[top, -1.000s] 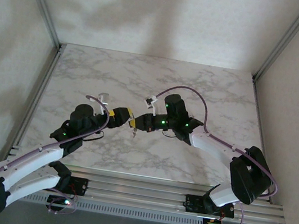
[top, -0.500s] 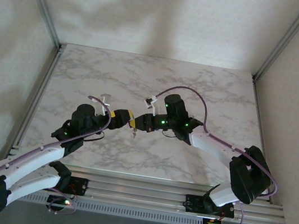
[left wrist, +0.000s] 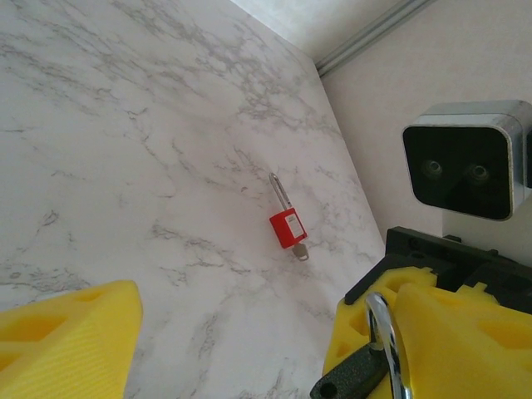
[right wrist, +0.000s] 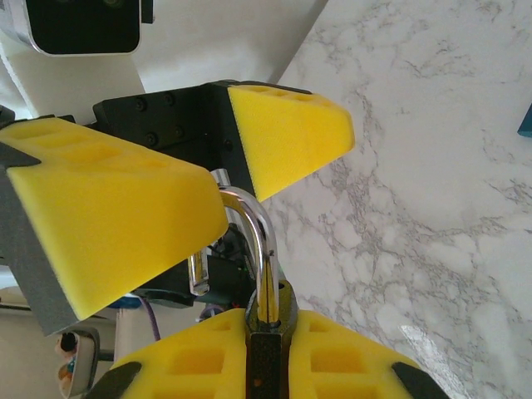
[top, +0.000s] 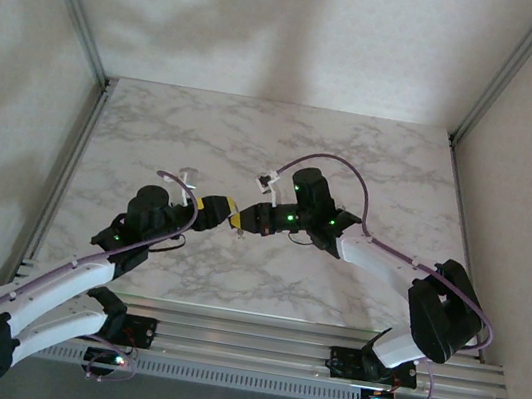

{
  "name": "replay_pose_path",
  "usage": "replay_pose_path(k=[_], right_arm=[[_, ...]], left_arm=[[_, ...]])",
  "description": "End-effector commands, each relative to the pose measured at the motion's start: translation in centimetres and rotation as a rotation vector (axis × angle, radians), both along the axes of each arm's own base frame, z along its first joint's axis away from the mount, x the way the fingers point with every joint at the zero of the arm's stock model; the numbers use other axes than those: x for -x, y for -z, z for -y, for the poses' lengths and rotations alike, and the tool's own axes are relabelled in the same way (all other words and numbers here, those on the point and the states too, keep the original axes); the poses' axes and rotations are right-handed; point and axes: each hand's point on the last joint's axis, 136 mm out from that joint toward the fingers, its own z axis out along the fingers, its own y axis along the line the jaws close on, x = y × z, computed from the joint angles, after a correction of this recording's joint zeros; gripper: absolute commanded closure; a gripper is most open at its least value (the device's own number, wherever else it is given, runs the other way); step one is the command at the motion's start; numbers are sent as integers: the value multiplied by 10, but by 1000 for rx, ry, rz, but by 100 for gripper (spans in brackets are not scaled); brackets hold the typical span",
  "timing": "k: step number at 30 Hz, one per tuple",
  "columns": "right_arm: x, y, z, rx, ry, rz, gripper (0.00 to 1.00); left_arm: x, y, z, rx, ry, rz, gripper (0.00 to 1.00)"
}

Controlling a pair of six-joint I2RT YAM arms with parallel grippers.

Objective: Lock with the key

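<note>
A black padlock (right wrist: pixel 268 353) with a chrome shackle (right wrist: pixel 264 241) standing open is held above the table, my right gripper (right wrist: pixel 270 320) shut on its body. My left gripper (top: pixel 224 205) is open. Its two yellow fingers (right wrist: pixel 125 208) stand on either side of the shackle, and the larger one is close against it. In the left wrist view the shackle (left wrist: pixel 384 337) and padlock body (left wrist: pixel 345 384) sit at the lower right, next to yellow pads. I cannot make out a key in this padlock.
A small red padlock (left wrist: pixel 287 226) with a key in its base lies on the marble table (top: pixel 354 153), beyond the grippers. A blue object (right wrist: pixel 526 121) shows at the right edge of the right wrist view. Aluminium rails (top: pixel 70 158) border the table.
The left gripper's jaws have narrowed around the shackle. Both arms have hardly moved, and the right gripper still holds the padlock.
</note>
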Motion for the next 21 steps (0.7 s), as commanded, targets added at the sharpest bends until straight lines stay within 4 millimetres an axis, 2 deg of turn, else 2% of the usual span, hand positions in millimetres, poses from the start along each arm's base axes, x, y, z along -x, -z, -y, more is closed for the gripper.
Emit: replay_pose_path(k=[1, 16, 21], right_arm=[[4, -12, -5, -45, -32, 16, 100], [6, -15, -5, -61, -40, 17, 100], [8, -16, -6, -71, -52, 14, 100]], left_arm=[[1, -12, -1, -1, -3, 37, 21], [1, -7, -5, -20, -22, 36, 25], [0, -9, -6, -17, -29, 42, 30]])
